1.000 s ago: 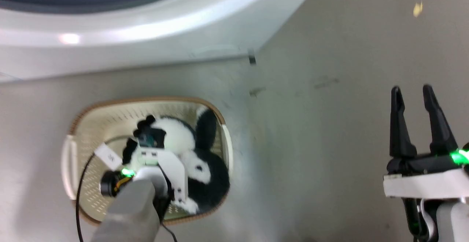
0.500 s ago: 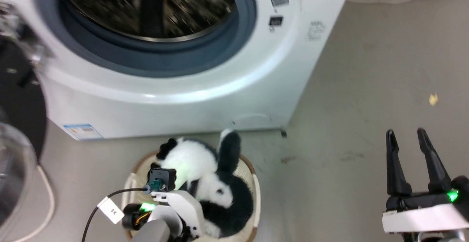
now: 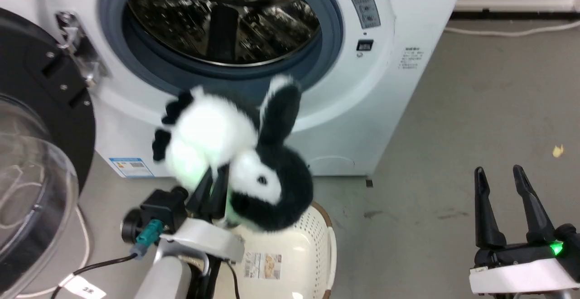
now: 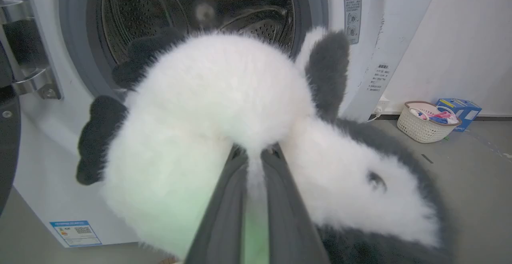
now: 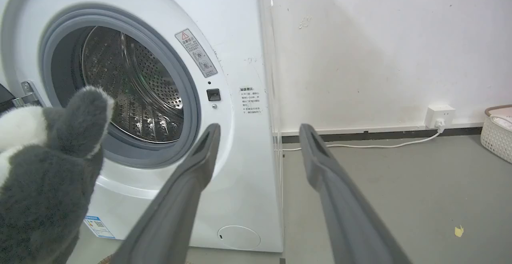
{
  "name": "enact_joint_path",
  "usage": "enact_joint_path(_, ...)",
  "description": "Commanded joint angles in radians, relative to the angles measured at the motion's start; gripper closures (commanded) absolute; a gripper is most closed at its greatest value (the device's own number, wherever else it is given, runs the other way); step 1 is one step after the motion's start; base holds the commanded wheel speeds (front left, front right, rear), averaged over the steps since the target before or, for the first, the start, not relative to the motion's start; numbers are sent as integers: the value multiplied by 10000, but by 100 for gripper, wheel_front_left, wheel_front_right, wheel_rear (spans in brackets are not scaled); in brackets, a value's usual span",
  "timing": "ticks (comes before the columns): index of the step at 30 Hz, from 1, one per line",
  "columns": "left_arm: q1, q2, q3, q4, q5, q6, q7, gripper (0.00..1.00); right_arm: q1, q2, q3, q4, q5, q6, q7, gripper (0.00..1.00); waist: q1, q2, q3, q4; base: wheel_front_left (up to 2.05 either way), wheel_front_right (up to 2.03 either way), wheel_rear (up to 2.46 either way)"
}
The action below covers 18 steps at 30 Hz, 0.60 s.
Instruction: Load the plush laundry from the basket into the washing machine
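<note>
The black-and-white plush laundry [image 3: 235, 154] hangs in the air in front of the washing machine [image 3: 371, 108], just below its round opening [image 3: 222, 18]. My left gripper [image 3: 213, 185] is shut on the plush's white fur from below; in the left wrist view its fingers [image 4: 228, 200] pinch the plush [image 4: 224, 108] before the steel drum [image 4: 192, 8]. The cream basket [image 3: 294, 249] stands on the floor under the plush, its label sticker showing. My right gripper [image 3: 498, 176] is open at the lower right, nothing between its fingers. The right wrist view shows the plush [image 5: 52, 168] at the left and the opening [image 5: 124, 84].
The washer's black-framed clear door [image 3: 36, 163] stands swung open at the left. A white cable [image 3: 507, 31] runs along the wall behind. A second small basket of items [image 4: 426, 120] and a blue box [image 4: 460, 110] sit by the far wall. Grey floor spreads to the right.
My left gripper has lifted the plush out of the basket and up before the washer's opening. The head camera has tilted up, bringing the drum and door into view.
</note>
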Motion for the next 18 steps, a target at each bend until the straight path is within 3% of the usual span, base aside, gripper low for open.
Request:
enact_joint_path(1,-79,-65,69,-250,76,47,-57,100,-97,1,30,-52,28,-7,-40,0,0,-1,285,-163,0,0,0)
enact_joint_path(10,-1874,86,773,-971,492,160,-58,100,-884,1,153,-122,443,-7,-40,0,0,-1,2016,-940,0,0,0)
enact_joint_path(18,-5694,1068,1355,200,522,196,1164,100,-1760,1,381,-115,1034,-7,-40,0,0,-1,4147,-1923,0,0,0)
